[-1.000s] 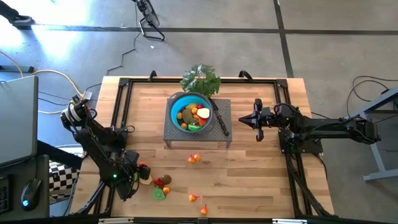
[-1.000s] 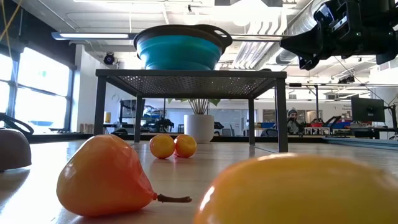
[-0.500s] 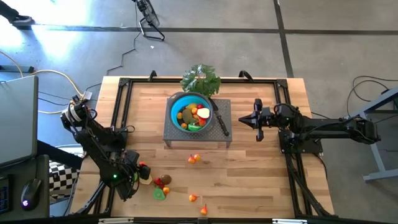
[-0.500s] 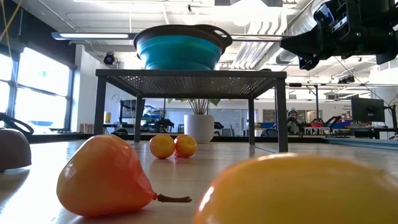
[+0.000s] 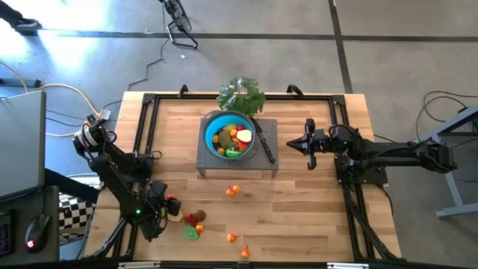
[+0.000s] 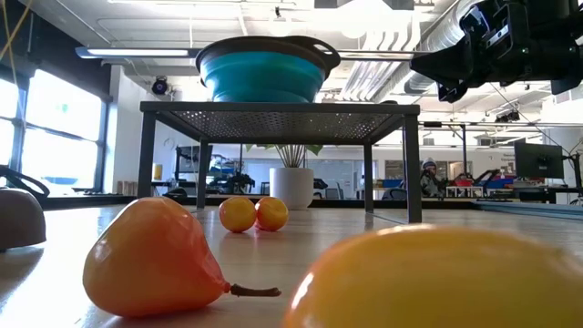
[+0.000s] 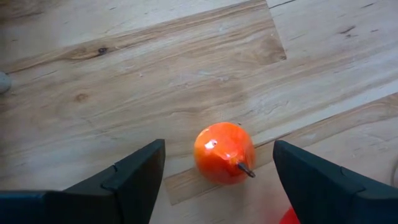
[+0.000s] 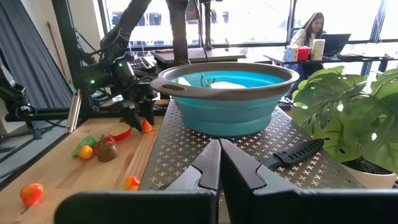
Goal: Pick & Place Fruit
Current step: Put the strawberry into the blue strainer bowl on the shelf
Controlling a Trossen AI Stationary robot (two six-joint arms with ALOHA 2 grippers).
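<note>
1. The left gripper (image 5: pixel 169 208) is low over the near left part of the pale wooden table (image 5: pixel 299 202), its two dark fingers (image 7: pixel 134 177) spread wide apart around a small glossy orange-red pear-shaped toy fruit (image 7: pixel 224 152) without touching it.
2. More small toy fruits, red, brown and green (image 5: pixel 194 223), lie just beside it; two orange ones (image 5: pixel 234 190) sit mid-table, and others lie near the front edge (image 5: pixel 233 238).
3. The round blue collapsible bowl (image 5: pixel 210 128) on the grey perforated metal stand (image 5: pixel 265 166) holds several fruit pieces (image 5: pixel 233 140).
4. The right gripper (image 5: pixel 293 143) hangs beside the stand, its fingers pressed together, empty.
</note>
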